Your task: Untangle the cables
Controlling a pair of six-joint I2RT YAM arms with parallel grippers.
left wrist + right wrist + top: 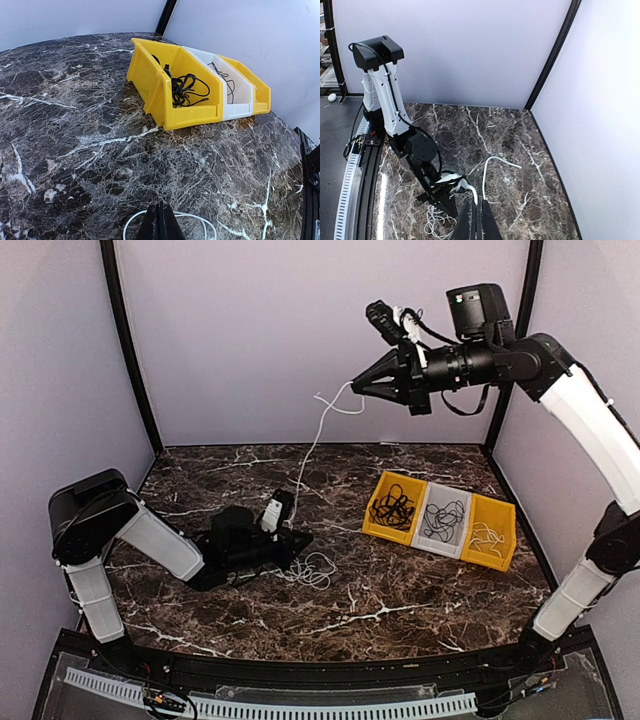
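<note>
- On the marble table, near its centre in the top view, we see the left gripper lying low, its fingers pressed together; in its own wrist view the tips touch a white loop, and we cannot tell whether the cord is nipped between them.
- At 6 o'clock of those tips lies the loose coil of the white cable; one strand climbs from it toward 12 o'clock.
- High above the table's 12 o'clock side, the right gripper pinches the upper part of that strand; a short free end curls out beside the fingertips; the right wrist view shows the cord leaving its closed fingers and running down to the left arm's end.
- At 3 o'clock stand three bins touching in a row: a yellow bin with black cables; a pale bin with dark cords; a second yellow bin with white cables.
- All three lots lie well apart from the stretched cable.
</note>
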